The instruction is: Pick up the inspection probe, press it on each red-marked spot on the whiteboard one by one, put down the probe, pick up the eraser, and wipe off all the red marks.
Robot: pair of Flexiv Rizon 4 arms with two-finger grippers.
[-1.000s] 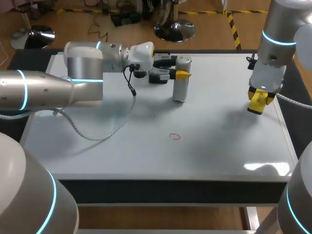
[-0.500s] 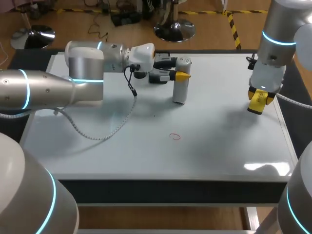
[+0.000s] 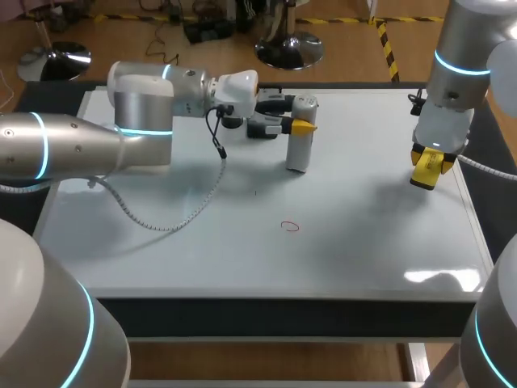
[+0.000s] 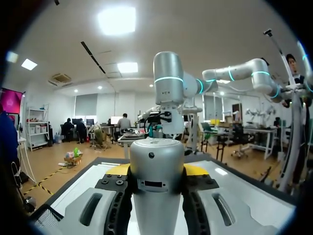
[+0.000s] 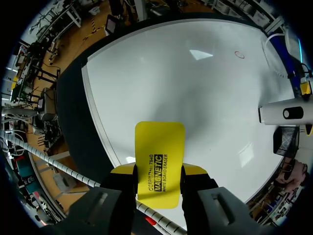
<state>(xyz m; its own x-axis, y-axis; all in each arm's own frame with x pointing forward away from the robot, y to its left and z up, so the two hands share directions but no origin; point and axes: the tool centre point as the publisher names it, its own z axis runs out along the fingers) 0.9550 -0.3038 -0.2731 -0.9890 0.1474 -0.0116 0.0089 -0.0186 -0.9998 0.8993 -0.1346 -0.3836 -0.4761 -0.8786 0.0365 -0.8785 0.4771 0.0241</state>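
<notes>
A: Now, your left gripper (image 4: 157, 170) is clamped on the inspection probe (image 4: 157, 188). The silver cylinder stands upright between both yellow-tipped fingers, at the far middle of the whiteboard (image 3: 363, 242).

B: You can see its lower end down at the board, though contact is unclear. The red mark (image 3: 290, 227) lies toward the front edge, well apart from it.

A: Your right gripper (image 5: 159, 171) is closed on the yellow eraser (image 5: 160, 147), which sticks out ahead of the fingers.

B: You have it above the board near its right edge, well apart from the probe.
</notes>
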